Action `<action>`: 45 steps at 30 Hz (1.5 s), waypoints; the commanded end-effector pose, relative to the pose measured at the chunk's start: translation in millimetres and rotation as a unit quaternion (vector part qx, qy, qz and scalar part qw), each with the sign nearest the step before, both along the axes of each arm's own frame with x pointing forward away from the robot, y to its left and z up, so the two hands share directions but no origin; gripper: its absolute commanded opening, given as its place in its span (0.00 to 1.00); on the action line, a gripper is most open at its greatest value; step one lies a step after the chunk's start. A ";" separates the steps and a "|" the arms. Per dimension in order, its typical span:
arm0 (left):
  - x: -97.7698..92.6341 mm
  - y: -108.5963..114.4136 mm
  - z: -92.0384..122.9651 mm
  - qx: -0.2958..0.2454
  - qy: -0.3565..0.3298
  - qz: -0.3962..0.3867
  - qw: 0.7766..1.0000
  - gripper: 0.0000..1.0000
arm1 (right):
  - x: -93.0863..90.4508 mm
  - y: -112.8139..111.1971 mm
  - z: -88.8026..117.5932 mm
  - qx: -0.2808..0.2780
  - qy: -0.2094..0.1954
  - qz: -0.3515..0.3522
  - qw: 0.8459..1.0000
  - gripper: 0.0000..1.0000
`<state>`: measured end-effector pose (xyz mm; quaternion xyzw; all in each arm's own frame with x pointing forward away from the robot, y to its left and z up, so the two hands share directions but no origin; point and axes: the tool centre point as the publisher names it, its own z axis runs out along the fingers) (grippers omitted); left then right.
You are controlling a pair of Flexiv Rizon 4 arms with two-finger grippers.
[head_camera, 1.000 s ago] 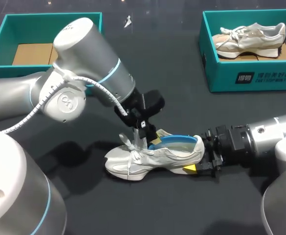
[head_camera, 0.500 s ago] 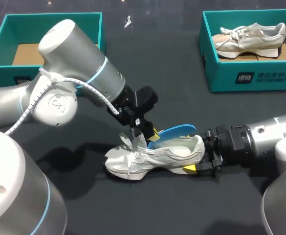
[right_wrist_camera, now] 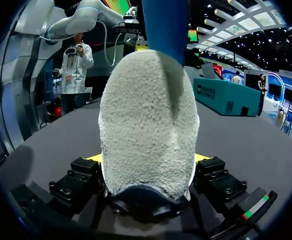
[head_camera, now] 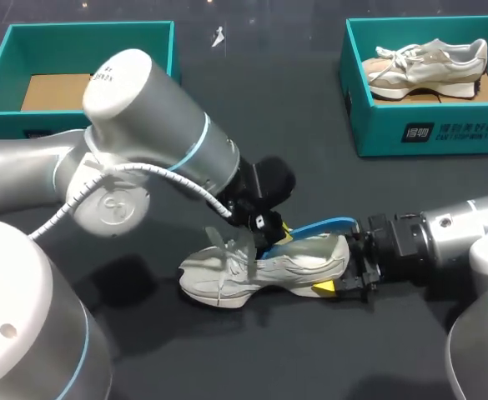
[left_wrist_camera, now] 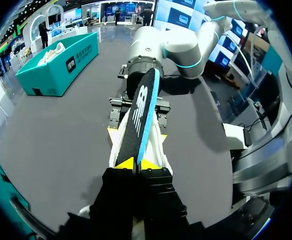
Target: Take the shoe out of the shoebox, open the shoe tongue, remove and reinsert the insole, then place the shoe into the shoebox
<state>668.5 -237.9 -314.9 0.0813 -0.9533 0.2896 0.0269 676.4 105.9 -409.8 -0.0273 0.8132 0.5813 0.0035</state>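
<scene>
Blue foam insole, clamped in the left fingers, has lifted rightward from the pale mesh shoe, whose heel the right fingers clamp; removal looks nearly done.

Left arm and right arm are cased in silver-grey, ringed light blue; a white coiled cable is fitted; left gripper is yellow-tipped.

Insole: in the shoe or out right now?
Largely out. The blue insole rises above the shoe opening, pinched in the left gripper fingers; whether its front end is inside, cannot tell.
</scene>
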 end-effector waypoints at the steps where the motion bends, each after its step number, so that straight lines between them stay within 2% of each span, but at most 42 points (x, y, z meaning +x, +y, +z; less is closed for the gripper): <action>1: -2.7 -15.2 -2.1 0.014 -0.024 0.020 0.999 0.00 | -2.1 0.3 0.5 -0.002 -0.001 -0.001 1.000 0.00; 3: -3.1 -16.6 -2.7 0.014 -0.027 0.021 0.999 0.00 | -2.1 0.3 0.5 -0.002 -0.001 -0.001 1.000 0.00; 4: -3.7 -16.5 -2.7 0.014 -0.026 0.020 0.999 0.24 | -2.1 0.3 0.5 -0.002 -0.001 -0.001 1.000 0.00; 5: -5.0 -15.7 -2.0 0.014 -0.028 0.019 0.999 0.40 | -2.1 0.3 0.5 -0.002 -0.001 -0.001 1.000 0.00; 10: -9.6 -11.5 2.3 0.007 -0.050 0.022 0.998 0.53 | -2.1 0.3 0.5 -0.002 -0.001 -0.001 1.000 0.00; 14: -10.9 -11.4 3.9 -0.002 -0.073 0.030 0.997 0.56 | -2.1 0.3 0.5 -0.002 -0.001 -0.001 1.000 0.00; 15: -10.8 -11.9 3.7 -0.004 -0.076 0.032 0.997 0.63 | -2.1 0.3 0.5 -0.002 -0.001 -0.001 1.000 0.00; 16: -10.5 -12.5 3.3 -0.006 -0.076 0.032 0.997 0.64 | -2.1 0.3 0.5 -0.002 -0.001 -0.001 1.000 0.00; 29: -5.1 -26.8 -2.8 -0.028 -0.108 0.029 0.993 0.55 | -2.1 0.3 0.5 -0.002 -0.001 -0.001 1.000 0.00; 37: -1.9 -37.4 -11.6 -0.021 -0.125 0.030 0.991 0.46 | -2.1 0.3 0.5 -0.002 -0.001 -0.001 1.000 0.00; 40: 0.3 -39.7 -13.3 -0.020 -0.126 0.029 0.991 0.40 | -2.1 0.3 0.5 -0.002 -0.001 -0.001 1.000 0.00; 42: 1.4 -41.1 -14.3 -0.019 -0.127 0.029 0.991 0.31 | -2.1 0.3 0.5 -0.002 -0.001 -0.001 1.000 0.00; 45: 2.8 -42.6 -15.4 -0.017 -0.130 0.032 0.991 0.01 | -2.1 0.3 0.5 -0.002 -0.001 -0.001 1.000 0.00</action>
